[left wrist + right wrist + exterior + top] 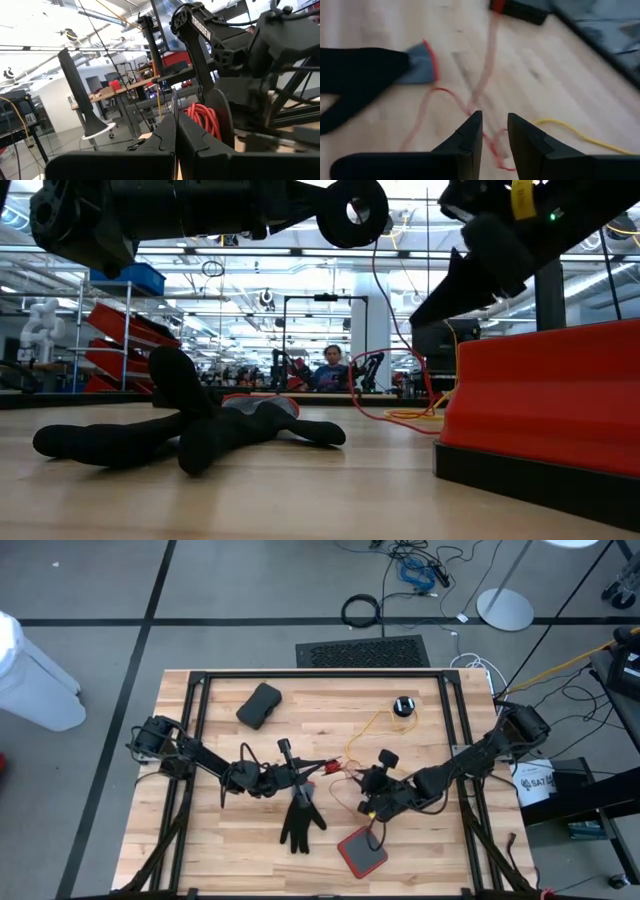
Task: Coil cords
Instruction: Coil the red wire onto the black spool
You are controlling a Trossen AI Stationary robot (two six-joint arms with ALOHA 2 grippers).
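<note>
The thin yellow string cord (372,726) looks light and floppy, so grab near its little black round puck (403,706); the left gripper (175,131) is squeezed tight on the thin rim of the red cord's black spool, and the right gripper (495,131) is a little open, holding nothing.

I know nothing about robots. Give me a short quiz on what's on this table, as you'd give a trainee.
1. True or false: the glove lies off the table.
2. The puck lying apart from both arms trails a cord of which colour? A yellow, B blue, C green.
3. Fill in: the left gripper has its fingers ____.

Key: 1 false; 2 A; 3 shut.
</note>
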